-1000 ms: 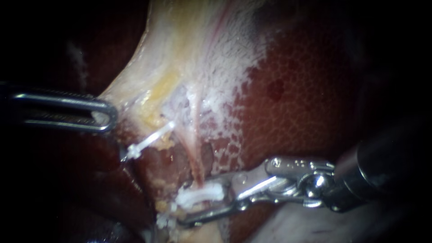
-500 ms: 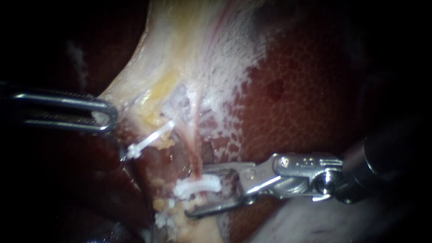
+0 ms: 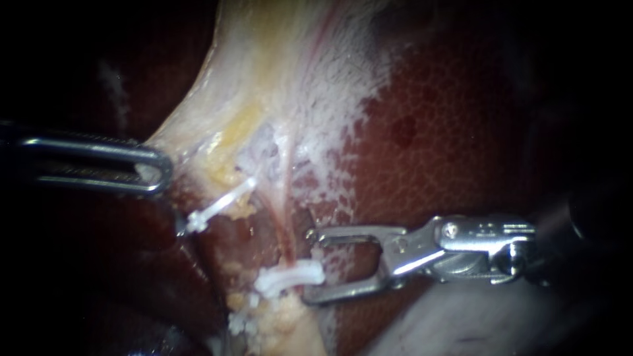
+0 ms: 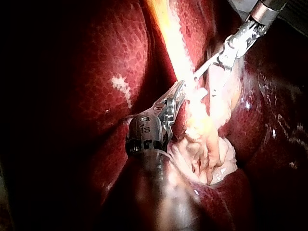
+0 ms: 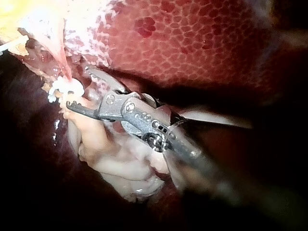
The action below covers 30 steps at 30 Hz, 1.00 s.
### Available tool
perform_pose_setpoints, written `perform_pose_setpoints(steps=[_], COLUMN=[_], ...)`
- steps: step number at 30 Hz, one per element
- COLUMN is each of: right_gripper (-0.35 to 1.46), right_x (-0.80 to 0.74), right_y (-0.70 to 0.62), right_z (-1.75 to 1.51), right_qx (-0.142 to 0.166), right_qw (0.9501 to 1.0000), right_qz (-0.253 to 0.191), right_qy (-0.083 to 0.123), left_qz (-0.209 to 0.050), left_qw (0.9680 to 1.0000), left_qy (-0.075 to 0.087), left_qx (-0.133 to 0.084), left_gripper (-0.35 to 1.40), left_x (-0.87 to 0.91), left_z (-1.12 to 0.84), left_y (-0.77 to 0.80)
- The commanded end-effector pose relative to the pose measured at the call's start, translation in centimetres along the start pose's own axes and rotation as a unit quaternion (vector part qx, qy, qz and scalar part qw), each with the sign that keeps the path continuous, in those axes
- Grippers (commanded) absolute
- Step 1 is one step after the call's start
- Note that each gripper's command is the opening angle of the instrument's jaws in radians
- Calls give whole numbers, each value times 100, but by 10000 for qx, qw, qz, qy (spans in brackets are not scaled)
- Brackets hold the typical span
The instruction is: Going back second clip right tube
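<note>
Right instrument point(image 3: 313, 266), its hand spread apart and empty, sits with the white clip point(image 3: 290, 277) on the right tube point(image 3: 285, 227) at its 9 o'clock. Left instrument point(image 3: 155, 173) has its hand clamped on pale tissue point(image 3: 217, 99). A clean retreat probably means drawing straight toward 3 o'clock, snagging nothing.

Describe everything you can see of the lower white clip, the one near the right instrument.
The lower clip is small, white and looks like plastic. It is slightly curved, with a knobbly end. It sits closed across the thin pink tube, lying crosswise to it, just above yellowish crumbly tissue. Its other end points toward the right instrument, whose end effector stands open beside it. Contact between them cannot be confirmed.
</note>
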<state>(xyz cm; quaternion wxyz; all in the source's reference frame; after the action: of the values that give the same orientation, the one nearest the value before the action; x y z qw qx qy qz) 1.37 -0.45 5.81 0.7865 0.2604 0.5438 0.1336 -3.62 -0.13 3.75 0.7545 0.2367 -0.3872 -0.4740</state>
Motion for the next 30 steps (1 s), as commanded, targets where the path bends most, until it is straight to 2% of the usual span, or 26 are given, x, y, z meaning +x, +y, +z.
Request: perform_pose_setpoints(steps=[1, 8, 21, 24, 30], right_gripper=[60, 60, 60, 60, 60], right_x=[1, 16, 23, 26, 33], right_y=[0, 4, 5, 6, 8], right_z=[-3, -31, -53, -56, -70], right_qx=[-15, -84, -52, -47, -30], right_qw=[10000, 9977, 9918, 9891, 9869], right_qz=[-49, -674, -1280, -1474, -1615], right_qy=[5, 27, 38, 41, 49], left_qz=[0, 4, 7, 7, 14], left_qw=[10000, 10000, 10000, 10000, 10000], left_qy=[0, -1, -16, -16, -3], left_qx=[0, 0, 5, 5, -1], left_gripper=[-35, -35, -35, -35, -35], left_x=[0, 1, 2, 2, 4], left_z=[0, 1, 3, 3, 5], left_y=[0, 2, 3, 4, 6])
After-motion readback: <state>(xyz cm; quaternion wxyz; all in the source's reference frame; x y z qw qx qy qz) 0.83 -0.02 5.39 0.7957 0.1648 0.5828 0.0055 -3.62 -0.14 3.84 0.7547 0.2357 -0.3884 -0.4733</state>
